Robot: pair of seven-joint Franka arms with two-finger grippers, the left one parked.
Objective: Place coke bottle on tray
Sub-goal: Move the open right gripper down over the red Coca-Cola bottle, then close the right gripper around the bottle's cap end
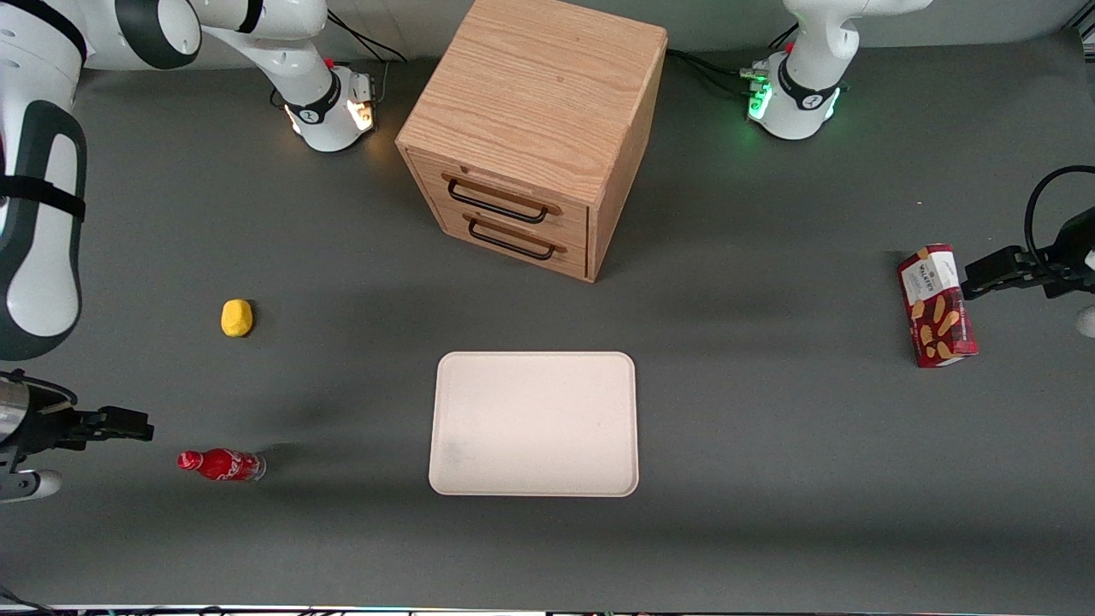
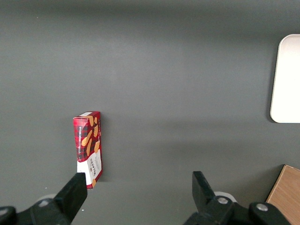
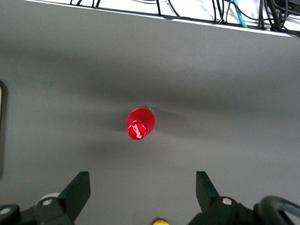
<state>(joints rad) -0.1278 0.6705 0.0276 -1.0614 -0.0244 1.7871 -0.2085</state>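
Coke bottle [image 1: 221,464] stands at the front view's lower left, well apart from the tray [image 1: 535,423] at centre. We hover our gripper [image 3: 143,192] above it, fingers spread wide, empty, ready to descend.

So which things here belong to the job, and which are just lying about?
Job:
coke bottle, standing on the table
tray, nothing on it
gripper, above the bottle, fingers open

Lying about:
yellow lump
red snack box
wooden drawer cabinet
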